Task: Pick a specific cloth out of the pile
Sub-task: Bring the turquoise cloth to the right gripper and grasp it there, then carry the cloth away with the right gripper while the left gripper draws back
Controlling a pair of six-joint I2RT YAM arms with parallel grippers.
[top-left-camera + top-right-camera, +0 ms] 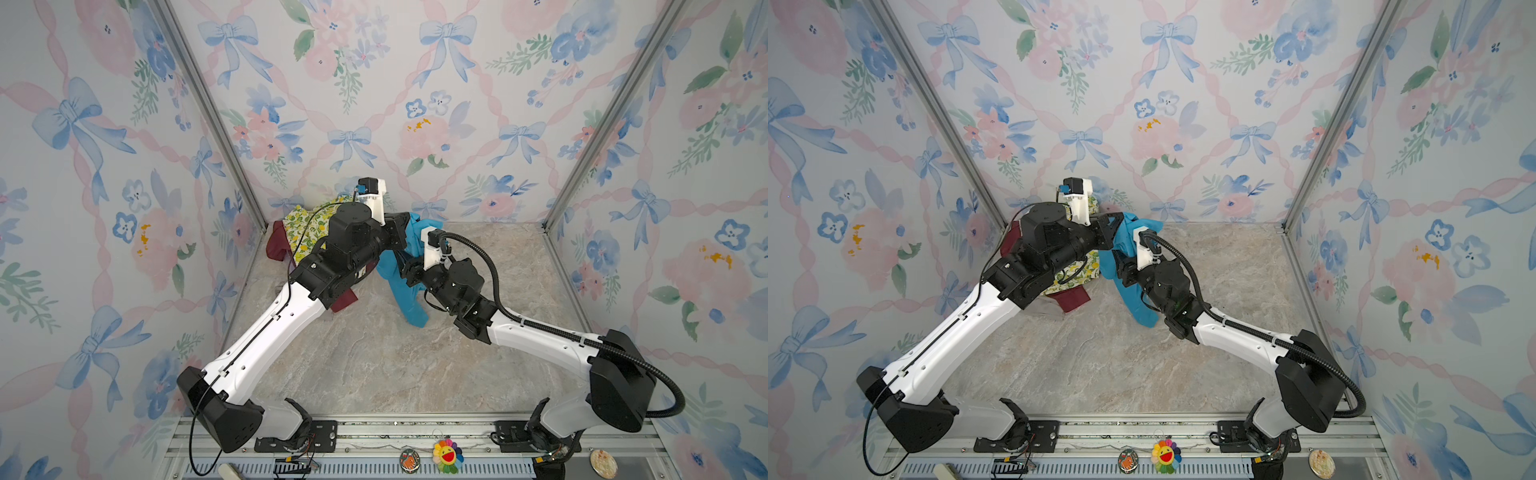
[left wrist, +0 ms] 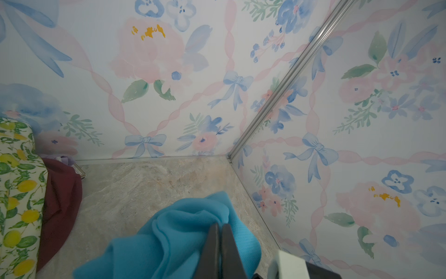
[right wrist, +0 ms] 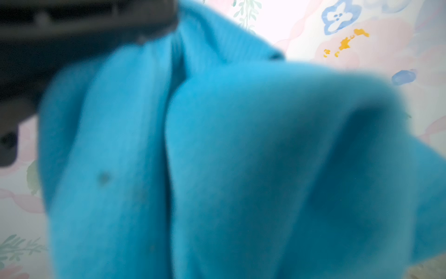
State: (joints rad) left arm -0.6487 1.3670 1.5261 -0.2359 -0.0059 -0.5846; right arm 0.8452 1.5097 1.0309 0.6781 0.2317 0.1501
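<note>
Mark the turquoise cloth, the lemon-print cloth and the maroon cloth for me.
turquoise cloth [image 1: 409, 305]: in a top view, on its lower end.
lemon-print cloth [image 1: 307, 226]: in a top view, on its printed upper face.
maroon cloth [image 1: 277, 245]: in a top view, on its wall-side part.

The cloth [image 2: 183, 232] was soft, matt, fleecy fabric. At the left edge, the lemon-print cloth [image 2: 17, 183] looked a smooth printed weave and the maroon cloth [image 2: 60, 200] finely textured, matt. The desk [image 1: 374, 365] had a smooth, marble-patterned satin surface; the corner post [image 1: 210, 112] was brushed metal.
</note>
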